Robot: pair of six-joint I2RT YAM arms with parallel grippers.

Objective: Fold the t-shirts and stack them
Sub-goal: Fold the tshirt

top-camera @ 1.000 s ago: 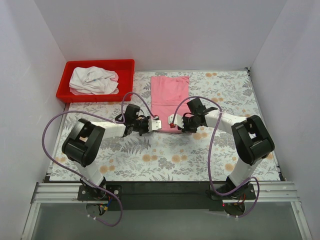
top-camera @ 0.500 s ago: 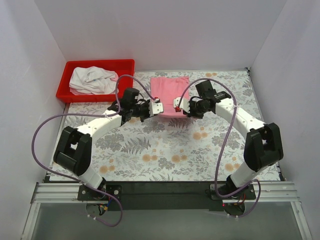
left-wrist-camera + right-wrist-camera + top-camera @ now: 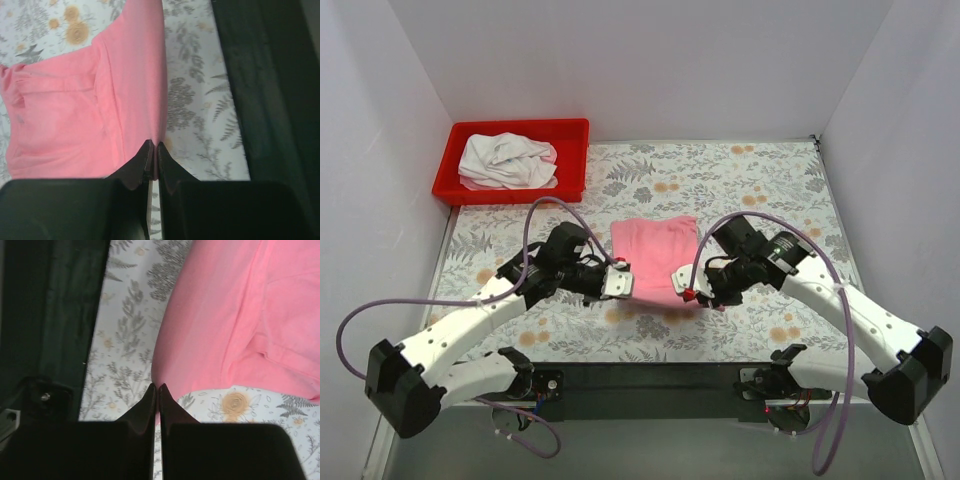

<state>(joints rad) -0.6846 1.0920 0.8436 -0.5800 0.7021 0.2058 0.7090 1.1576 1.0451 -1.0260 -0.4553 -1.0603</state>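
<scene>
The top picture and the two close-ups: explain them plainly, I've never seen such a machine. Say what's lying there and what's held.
Two robot arms are bolted at the near edge of the table, each ending in a two-finger gripper. The wide picture comes from a fixed camera above and behind them; the close-ups come from a camera on each wrist. A pink t-shirt lies on the table; a white t-shirt sits crumpled in the red bin. The left gripper and the right gripper are each shut on the pink t-shirt's near edge.
</scene>
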